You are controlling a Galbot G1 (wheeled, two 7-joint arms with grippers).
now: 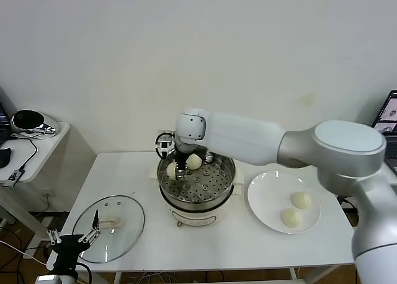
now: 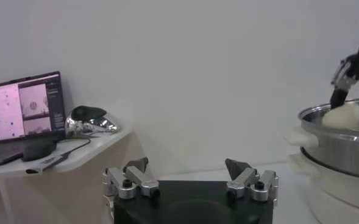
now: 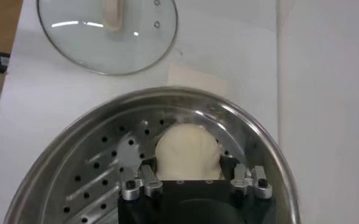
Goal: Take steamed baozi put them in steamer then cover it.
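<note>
right gripper (image 1: 180,170) clamps a baozi (image 3: 187,152) low over the steamer (image 1: 224,186) tray beside another bun (image 1: 195,162) to set it down, two wait on plate (image 1: 268,200), cover (image 1: 109,228) lies off, left gripper (image 1: 77,239) idle, wide open.

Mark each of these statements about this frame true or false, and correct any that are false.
1. Two baozi lie on the plate. True: one and another.
2. The lid sits on the steamer. False: it lies on the table, to the robot's left of the steamer.
3. The right gripper is shut on a baozi over the steamer's tray. True.
4. The left gripper holds the lid's handle. False: it is open and holds nothing, near the table's front edge.
5. The steamer is empty. False: a baozi already lies inside, beside the held one.
</note>
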